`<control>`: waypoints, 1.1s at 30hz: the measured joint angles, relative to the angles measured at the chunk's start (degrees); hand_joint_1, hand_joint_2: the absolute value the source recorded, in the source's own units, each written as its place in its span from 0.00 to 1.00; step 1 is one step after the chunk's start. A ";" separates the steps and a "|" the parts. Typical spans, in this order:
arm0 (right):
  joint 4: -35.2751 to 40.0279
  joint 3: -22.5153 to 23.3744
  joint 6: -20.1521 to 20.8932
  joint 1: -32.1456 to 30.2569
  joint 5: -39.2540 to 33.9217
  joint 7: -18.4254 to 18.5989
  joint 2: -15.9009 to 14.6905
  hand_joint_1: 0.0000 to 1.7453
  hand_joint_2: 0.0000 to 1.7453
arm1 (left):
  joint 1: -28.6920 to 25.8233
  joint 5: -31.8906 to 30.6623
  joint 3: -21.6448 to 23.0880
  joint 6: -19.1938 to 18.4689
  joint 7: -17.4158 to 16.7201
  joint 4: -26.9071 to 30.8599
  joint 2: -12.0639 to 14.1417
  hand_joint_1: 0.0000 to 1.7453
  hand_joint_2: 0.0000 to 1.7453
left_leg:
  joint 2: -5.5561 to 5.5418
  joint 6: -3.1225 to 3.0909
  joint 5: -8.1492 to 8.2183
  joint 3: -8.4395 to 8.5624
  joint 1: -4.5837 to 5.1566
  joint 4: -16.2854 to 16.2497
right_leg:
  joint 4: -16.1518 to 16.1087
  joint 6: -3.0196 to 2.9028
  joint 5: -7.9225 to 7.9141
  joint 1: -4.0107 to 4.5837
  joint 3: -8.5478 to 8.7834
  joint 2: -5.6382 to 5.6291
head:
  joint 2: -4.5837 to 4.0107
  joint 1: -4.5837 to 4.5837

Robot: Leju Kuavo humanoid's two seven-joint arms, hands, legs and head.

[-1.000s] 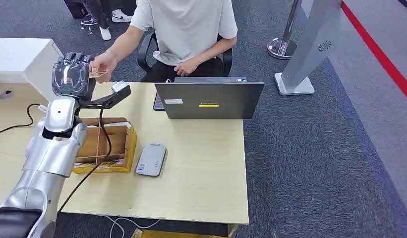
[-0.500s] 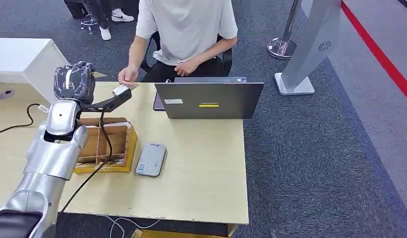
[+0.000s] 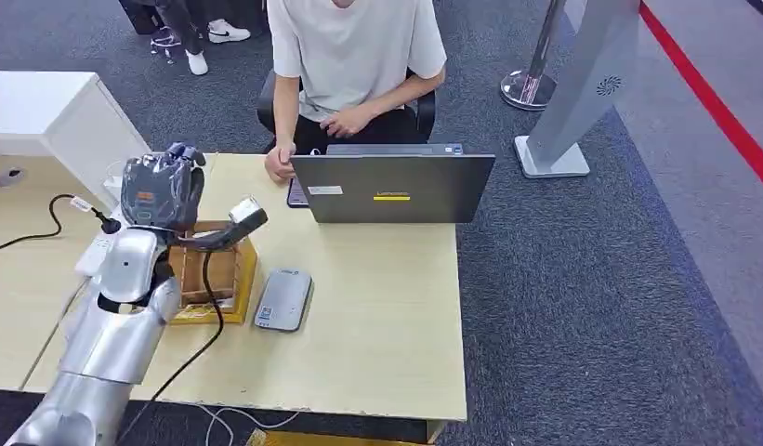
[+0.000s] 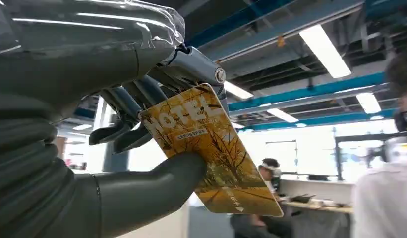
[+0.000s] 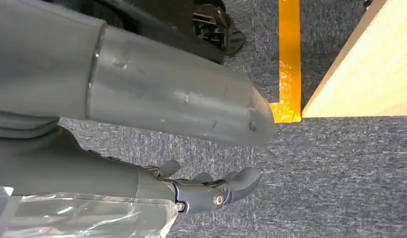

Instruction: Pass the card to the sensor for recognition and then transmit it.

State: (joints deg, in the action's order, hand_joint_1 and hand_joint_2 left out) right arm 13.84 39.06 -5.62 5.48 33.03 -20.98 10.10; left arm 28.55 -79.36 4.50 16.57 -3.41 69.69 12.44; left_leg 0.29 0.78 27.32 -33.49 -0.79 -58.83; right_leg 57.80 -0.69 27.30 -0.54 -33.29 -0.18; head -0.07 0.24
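The robot's left hand (image 3: 162, 190) was up in the left part of the head view, above a cardboard box (image 3: 213, 279) on the wooden table (image 3: 377, 316). In the left wrist view, this hand (image 4: 142, 124) pinched a yellow card (image 4: 211, 151) between its thick thumb and its dark fingers (image 4: 123, 111). The card had the word HOTEL on it and a picture of yellow trees. It was tilted in the middle of that frame, with ceiling lights behind it.

The sensor (image 3: 283, 299) was a flat grey box lying on the table, near the middle of the head view and just to the right of the cardboard box. The card was up in the hand, apart from the sensor.

A dark laptop (image 3: 393, 186) stood open at the top of the table. A person in a light shirt (image 3: 357, 56) sat behind it, with one hand (image 3: 281, 163) at the table edge by the laptop.

The right hand (image 5: 211, 191) hung down over grey carpet near the bottom of the right wrist view. It held nothing, and its fingers were loose and a little apart. A strip of orange tape (image 5: 289, 59) lay on the carpet beside the table corner.
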 joint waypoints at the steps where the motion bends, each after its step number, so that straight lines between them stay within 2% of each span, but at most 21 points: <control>1: -0.02 0.02 -0.26 -0.36 -0.22 -0.11 0.02 0.00 0.00 | -6.16 -0.87 1.96 0.90 1.56 7.14 -1.53 1.00 1.00 | 0.03 -0.07 0.06 0.00 0.04 0.00 | -0.03 0.06 0.05 -0.04 0.00 -0.01 | 0.00 0.04; 4: -0.02 0.04 -0.20 -0.65 -0.24 -0.17 0.04 0.00 0.00 | -11.30 -3.24 5.49 -1.18 1.25 12.15 -2.71 1.00 1.00 | 0.01 -0.13 0.10 -0.01 0.07 0.00 | -0.04 0.10 0.07 -0.07 0.01 0.01 | 0.00 0.00; 7: -0.02 0.09 -0.13 -0.72 -0.20 -0.20 0.15 0.00 0.00 | -14.30 -4.55 8.64 -2.40 0.68 14.29 -3.19 1.00 1.00 | 0.03 -0.13 0.10 -0.01 0.07 0.00 | -0.04 0.10 0.07 -0.08 0.01 0.01 | 0.00 0.00; 15: -0.02 0.39 -0.04 -0.83 0.02 -0.20 0.20 0.00 0.00 | -16.44 -4.37 12.33 -8.88 -1.13 14.72 -3.76 1.00 1.00 | 0.01 -0.13 0.08 0.00 0.06 0.00 | -0.02 0.10 0.07 -0.07 0.02 0.04 | 0.00 0.02; 18: 0.00 0.63 -0.04 -0.85 0.04 -0.28 0.20 0.00 0.00 | -16.55 -4.37 12.96 -9.74 -1.79 14.55 -3.85 1.00 1.00 | 0.01 -0.13 0.09 -0.01 0.06 0.00 | -0.02 0.10 0.07 -0.07 0.02 0.04 | 0.00 0.02; 22: 0.00 0.74 -0.24 -0.92 0.22 -0.24 0.22 0.00 0.00 | -16.80 -4.48 13.12 -12.83 -3.45 13.82 -3.91 1.00 1.00 | 0.01 -0.14 0.09 -0.01 0.07 0.00 | -0.02 0.10 0.07 -0.07 0.02 0.03 | 0.00 0.02; 27: -0.02 1.11 -0.41 -1.10 0.68 -0.02 0.35 0.00 0.00 | -16.88 -6.03 13.12 -16.74 -6.68 9.95 -4.57 1.00 1.00 | 0.01 -0.14 0.09 -0.02 0.07 0.00 | -0.03 0.13 0.09 -0.07 0.01 0.04 | 0.00 0.00; 33: -0.02 1.18 -0.68 -1.18 1.79 0.81 0.50 0.00 0.00 | -16.83 -6.01 13.12 -21.22 -7.64 5.04 -4.72 1.00 1.00 | 0.01 -0.14 0.09 -0.01 0.07 0.00 | -0.02 0.13 0.09 -0.07 0.01 0.03 | 0.00 0.02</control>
State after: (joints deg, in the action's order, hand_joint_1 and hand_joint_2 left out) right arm 13.81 40.24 -6.29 4.29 34.82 -20.17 10.60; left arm 11.72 -85.37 17.62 -4.66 -11.06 74.73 7.72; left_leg 0.30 0.64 27.41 -33.50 -0.72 -58.83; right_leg 57.78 -0.56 27.38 -0.61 -33.28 -0.16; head -0.07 0.26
